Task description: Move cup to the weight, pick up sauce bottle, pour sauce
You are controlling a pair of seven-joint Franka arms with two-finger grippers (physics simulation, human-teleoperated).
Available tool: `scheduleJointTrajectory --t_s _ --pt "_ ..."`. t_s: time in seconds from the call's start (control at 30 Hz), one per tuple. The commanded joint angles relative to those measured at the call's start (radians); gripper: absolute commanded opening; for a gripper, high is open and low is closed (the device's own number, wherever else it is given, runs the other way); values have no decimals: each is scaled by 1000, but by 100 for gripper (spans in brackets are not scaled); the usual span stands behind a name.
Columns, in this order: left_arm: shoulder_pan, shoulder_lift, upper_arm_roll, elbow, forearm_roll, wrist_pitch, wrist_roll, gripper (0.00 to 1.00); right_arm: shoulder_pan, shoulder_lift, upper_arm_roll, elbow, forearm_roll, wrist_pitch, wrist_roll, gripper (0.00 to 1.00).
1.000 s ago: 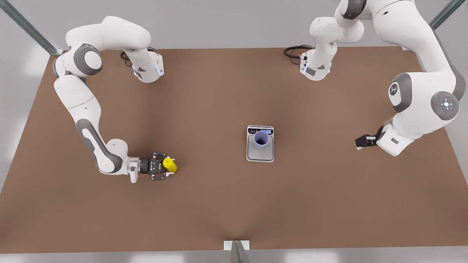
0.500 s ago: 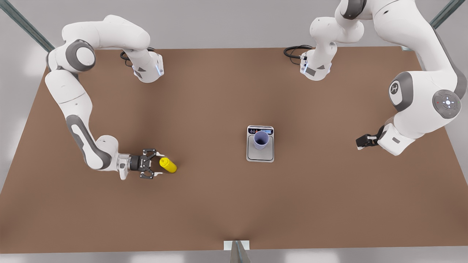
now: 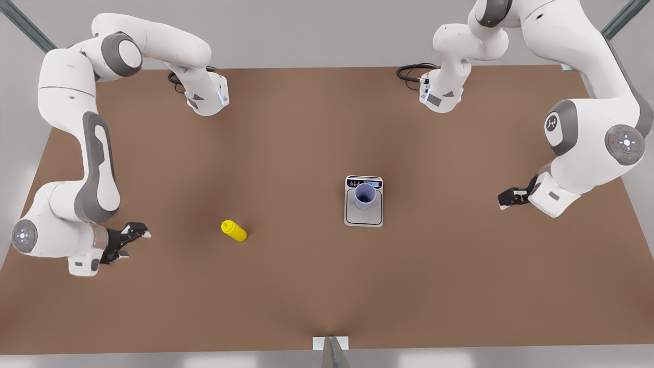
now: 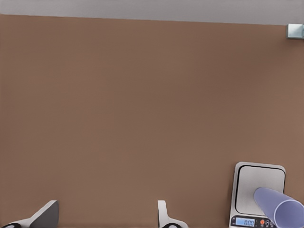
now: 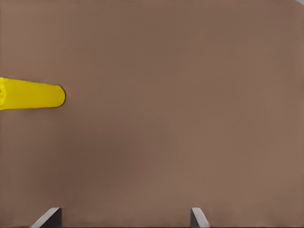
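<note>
The lavender cup [image 3: 365,196] stands upright on the silver weight [image 3: 364,217] at mid-table; the left wrist view shows the cup [image 4: 280,209] on the weight [image 4: 259,183] beside its blue display. The yellow sauce bottle [image 3: 234,230] stands upright on the table, free of any gripper, and its body [image 5: 31,94] shows in the right wrist view. My right gripper [image 3: 134,241] [image 5: 123,218] is open, well off the bottle toward the front view's left. My left gripper [image 3: 503,198] [image 4: 104,218] is open and waits off the weight at the front view's right.
A brown table [image 3: 286,143] carries everything. A metal bracket [image 3: 331,343] [image 4: 295,31] sits at the table's near edge. Black cables [image 3: 411,71] coil by the arm bases at the far edge.
My right gripper, which stood open around the sauce bottle, has drawn back toward the front view's left. The bottle stays where it stood. The left arm has barely moved.
</note>
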State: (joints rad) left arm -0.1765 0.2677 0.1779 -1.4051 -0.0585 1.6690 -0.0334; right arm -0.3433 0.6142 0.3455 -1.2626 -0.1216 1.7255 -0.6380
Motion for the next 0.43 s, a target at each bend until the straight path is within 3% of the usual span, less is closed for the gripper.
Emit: scheduleJointTrajectory --t_s 0.0,0.1,0.23,0.4 --pt "0 -1 0 0 0 0 0 100 39 -24 -52 -4 7 -3 27 100" --pt "0 -5 3 48 0 -6 -3 100 305 -175 -345 -81 99 -15 277 100" --pt "-1 -5 -1 74 -4 -12 -2 100 354 -406 -352 -265 123 -1 566 100" --pt "3 -7 6 72 -9 -14 -2 100 356 -430 -352 -288 123 5 567 100"
